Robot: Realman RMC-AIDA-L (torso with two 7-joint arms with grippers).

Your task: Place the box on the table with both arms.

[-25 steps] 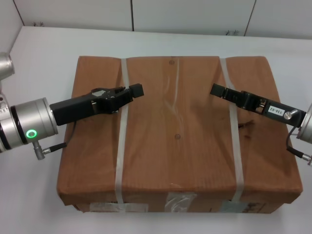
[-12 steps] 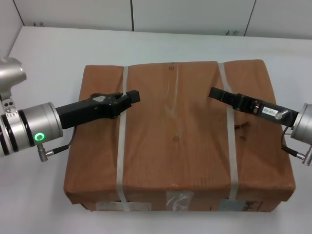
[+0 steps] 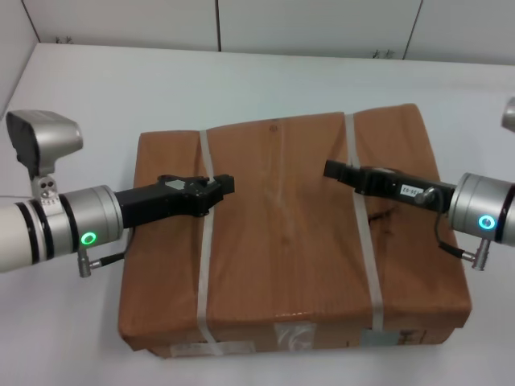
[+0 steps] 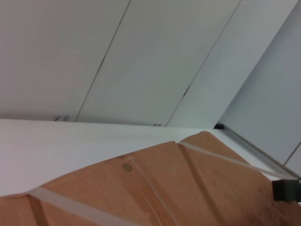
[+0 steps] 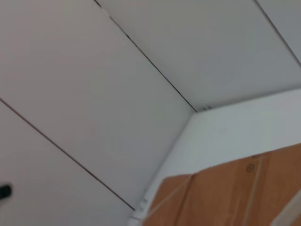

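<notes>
The large brown box (image 3: 282,241) is held between my two arms over the white table (image 3: 121,88). Two pale grey straps bind it, and tape and labels show on its front edge. My left gripper (image 3: 225,186) lies across the left strap (image 3: 203,273) on the box top and is shut on it. My right gripper (image 3: 330,170), with a small white label, lies across the right strap (image 3: 366,257) and is shut on it. The box top also shows in the left wrist view (image 4: 155,188) and in the right wrist view (image 5: 225,197).
White wall panels (image 3: 314,24) stand behind the table's far edge. Bare tabletop runs along the far side and to the left of the box. A grey block (image 3: 44,141) on my left arm sits at the left edge. A black gripper tip (image 4: 287,190) shows in the left wrist view.
The box has shrunk in the head view and its top has moved down the picture and turned slightly. Both grippers moved with it, and both wrists have come farther into view.
</notes>
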